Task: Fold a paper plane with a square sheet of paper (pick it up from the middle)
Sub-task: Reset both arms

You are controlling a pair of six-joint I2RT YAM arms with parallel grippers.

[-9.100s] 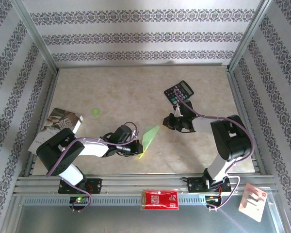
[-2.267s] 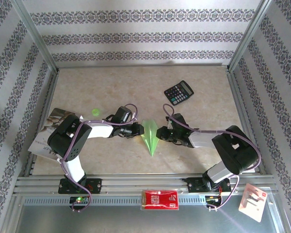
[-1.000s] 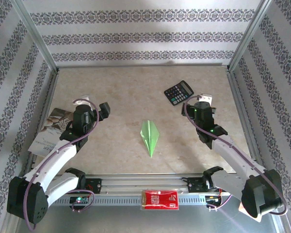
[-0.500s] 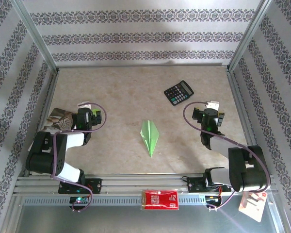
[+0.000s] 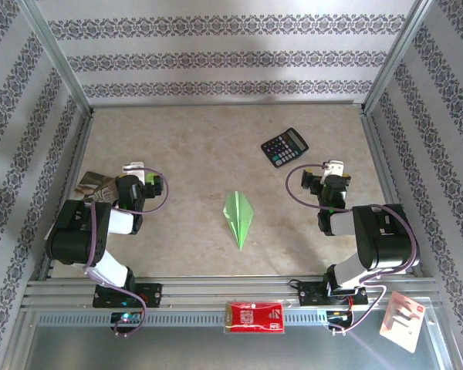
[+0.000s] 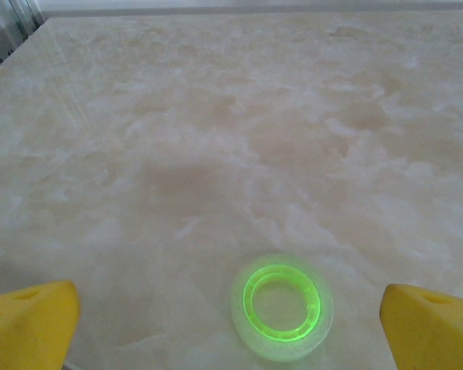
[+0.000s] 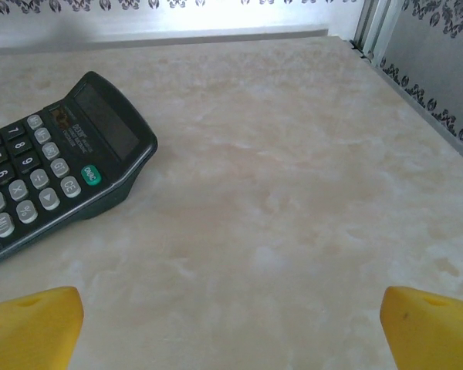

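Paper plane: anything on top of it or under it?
Nothing sits on top of the paper plane. It lies alone on the table. The patch of tabletop beneath it is covered, so unseen.

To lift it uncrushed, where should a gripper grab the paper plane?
Probably at the centre crease of the paper plane, mid-length, coming straight down with jaws across it. It lies flat, slim and pointed, so its thin edges offer little.
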